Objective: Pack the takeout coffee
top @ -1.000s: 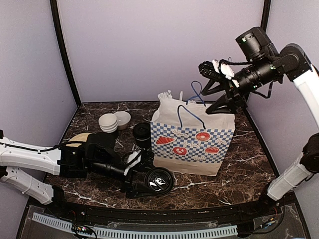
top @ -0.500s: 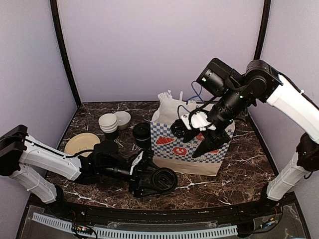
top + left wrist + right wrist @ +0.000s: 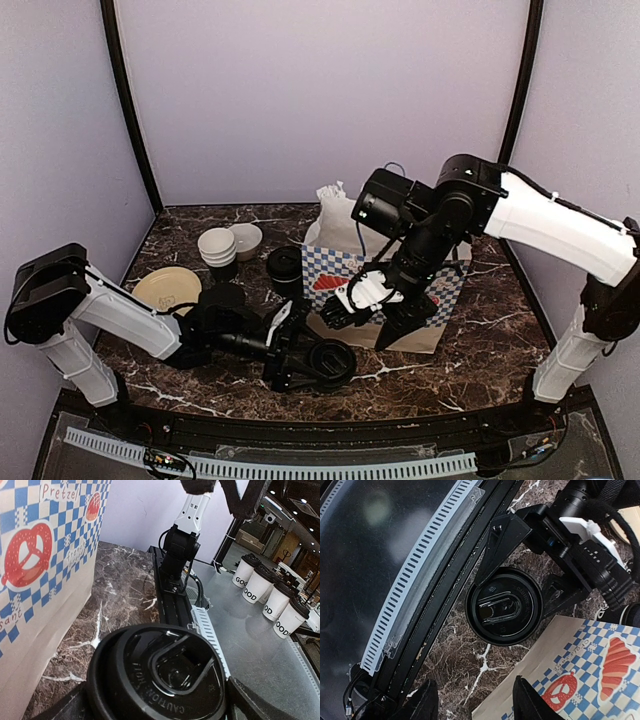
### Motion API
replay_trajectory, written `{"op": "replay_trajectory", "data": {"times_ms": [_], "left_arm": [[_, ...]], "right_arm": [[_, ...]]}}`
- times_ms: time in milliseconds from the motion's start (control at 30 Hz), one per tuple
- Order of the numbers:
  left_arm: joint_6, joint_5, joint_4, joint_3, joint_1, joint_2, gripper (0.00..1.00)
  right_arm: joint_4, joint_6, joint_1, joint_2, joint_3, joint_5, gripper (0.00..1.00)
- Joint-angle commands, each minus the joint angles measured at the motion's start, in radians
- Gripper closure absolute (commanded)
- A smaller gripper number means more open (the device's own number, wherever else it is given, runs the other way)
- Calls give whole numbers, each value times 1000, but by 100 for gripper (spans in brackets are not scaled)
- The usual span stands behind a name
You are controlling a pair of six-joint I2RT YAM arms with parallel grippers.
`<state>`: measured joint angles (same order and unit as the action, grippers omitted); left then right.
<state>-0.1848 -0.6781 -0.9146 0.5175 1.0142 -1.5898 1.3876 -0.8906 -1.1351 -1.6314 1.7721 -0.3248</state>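
Findings for your review. The takeout coffee (image 3: 325, 362), a black cup with its black lid on, is held over the marble table (image 3: 500, 330) near the front edge. It is just in front of the checkered paper bag (image 3: 440, 285) and outside it.

Your left arm lies low across the table, and the left end effector (image 3: 312, 360) has one finger on each side of the cup. The fingers sit very close to the lid rim. They press on the cup.

Your right arm reaches down in front of the bag. The right end effector (image 3: 368, 322) hangs above the cup, released, fingers apart with nothing between them. Its wrist camera looks straight onto the lid.

At rear left are a stack of white bowls (image 3: 217, 247) and a tan plate (image 3: 165, 288).
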Motion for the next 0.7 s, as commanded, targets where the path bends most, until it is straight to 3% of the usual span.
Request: {"op": "replay_trajectory", "data": {"times_ms": [0, 433, 567, 667], "left_arm": [[-21, -39, 12, 38, -15, -22, 7], [5, -18, 128, 54, -18, 30, 1], [29, 25, 195, 38, -19, 166, 1], [75, 87, 353, 36, -19, 294, 1]], "right_arm": [[-52, -22, -11, -19, -48, 5, 49], [-178, 17, -11, -78, -113, -28, 38], [-199, 37, -11, -102, -98, -51, 33], [-212, 39, -11, -113, -103, -54, 29]]}}
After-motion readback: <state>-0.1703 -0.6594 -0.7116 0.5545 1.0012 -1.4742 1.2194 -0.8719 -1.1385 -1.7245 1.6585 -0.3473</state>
